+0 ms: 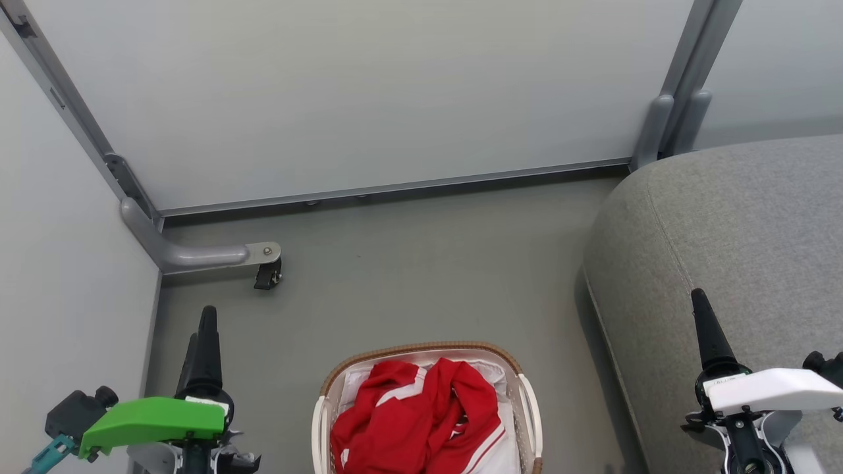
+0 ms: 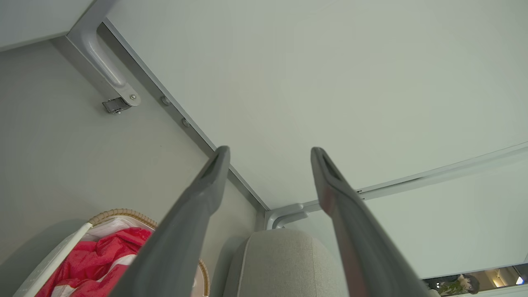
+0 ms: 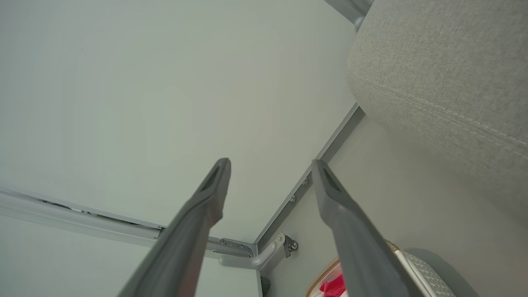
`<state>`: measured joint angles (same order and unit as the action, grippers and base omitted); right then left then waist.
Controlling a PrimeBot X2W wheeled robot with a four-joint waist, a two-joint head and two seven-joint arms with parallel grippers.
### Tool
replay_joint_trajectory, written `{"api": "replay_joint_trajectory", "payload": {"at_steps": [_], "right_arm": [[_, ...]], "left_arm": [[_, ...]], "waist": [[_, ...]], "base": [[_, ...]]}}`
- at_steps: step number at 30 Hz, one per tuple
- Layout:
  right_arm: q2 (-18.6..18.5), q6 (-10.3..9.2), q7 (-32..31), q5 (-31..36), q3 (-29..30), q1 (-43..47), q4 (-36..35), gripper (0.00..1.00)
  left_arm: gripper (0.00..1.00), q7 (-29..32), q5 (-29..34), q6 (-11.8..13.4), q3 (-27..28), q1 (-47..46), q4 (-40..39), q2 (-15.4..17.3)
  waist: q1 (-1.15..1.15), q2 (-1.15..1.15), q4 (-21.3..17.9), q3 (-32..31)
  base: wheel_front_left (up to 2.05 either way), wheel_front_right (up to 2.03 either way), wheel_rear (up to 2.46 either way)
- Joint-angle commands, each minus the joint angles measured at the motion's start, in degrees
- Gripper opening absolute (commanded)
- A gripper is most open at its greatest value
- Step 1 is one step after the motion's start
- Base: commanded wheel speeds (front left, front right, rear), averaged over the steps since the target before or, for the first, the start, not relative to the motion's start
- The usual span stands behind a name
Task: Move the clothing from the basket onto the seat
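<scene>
Left gripper (image 2: 270, 150): jaws spread wide, nothing between them. Right gripper (image 3: 270, 161): likewise spread and empty, poised over the near edge of the grey seat (image 1: 744, 224). The red clothing (image 1: 421, 415) lies bunched in the basket (image 1: 421, 347), on the floor between the two grippers and below both. This is judged a ready stance flanking the load. The basket's near end is cut off. The garment count cannot be determined.

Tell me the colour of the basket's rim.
The rim is brown and woven, on a white basket; the head view shows it best.
</scene>
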<state>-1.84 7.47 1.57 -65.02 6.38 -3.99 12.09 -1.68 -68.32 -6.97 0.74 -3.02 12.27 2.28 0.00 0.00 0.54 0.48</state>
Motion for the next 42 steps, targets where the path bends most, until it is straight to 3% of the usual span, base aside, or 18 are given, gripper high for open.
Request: {"api": "replay_joint_trajectory", "payload": {"at_steps": [1, 20, 42], "right_arm": [[-0.5, 0.02, 0.7, 2.8, -0.1, 0.1, -1.4, 1.0], [-0.7, 0.02, 4.3, 24.0, -2.6, 1.5, -2.9, 1.0], [-0.9, 0.02, 7.8, 39.0, -3.9, 2.3, -0.3, 1.0]], "left_arm": [[1.0, -0.6, 2.8, 0.2, -0.5, -0.8, -1.4, 0.3], [1.0, -4.2, 22.3, 2.0, -3.4, 1.2, -1.2, 0.5], [1.0, -7.7, 35.2, 2.4, -5.4, 2.0, 3.0, 0.6]], "waist": [[0.0, 0.0, 0.0, 0.0], [0.0, 0.0, 0.2, -0.1], [0.0, 0.0, 0.6, 0.0]], "base": [[0.0, 0.0, 0.0], [0.0, 0.0, 0.0], [0.0, 0.0, 0.0]]}}
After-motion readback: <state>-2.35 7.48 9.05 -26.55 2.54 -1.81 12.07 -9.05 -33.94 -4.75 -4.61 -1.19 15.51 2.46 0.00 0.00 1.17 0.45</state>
